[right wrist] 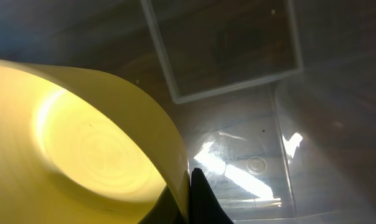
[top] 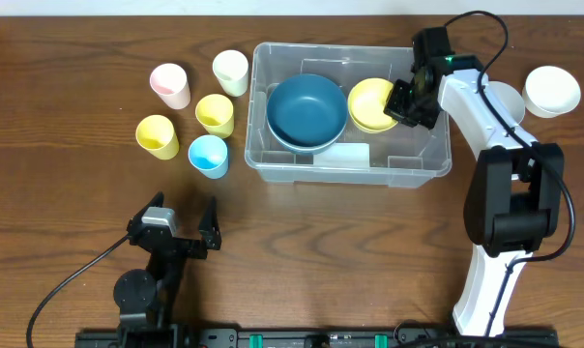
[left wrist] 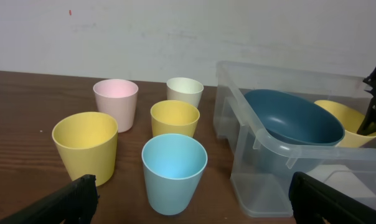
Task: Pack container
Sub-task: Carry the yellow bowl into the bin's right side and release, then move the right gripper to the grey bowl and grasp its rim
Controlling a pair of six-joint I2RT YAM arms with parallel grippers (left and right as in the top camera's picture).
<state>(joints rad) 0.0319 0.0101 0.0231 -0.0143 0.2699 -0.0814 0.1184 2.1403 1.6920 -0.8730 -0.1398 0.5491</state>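
Container [top: 398, 172], right claw [top: 401, 104] inside, tight on yellow bowl [top: 369, 104] rim.

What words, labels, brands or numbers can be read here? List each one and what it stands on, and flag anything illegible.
No readable words, brands, numbers or signs in any view.
The container, cups, yellow bowl and dark blue bowl: plain, no print visible.
Round moulded mark on the container floor: too blurred to read.
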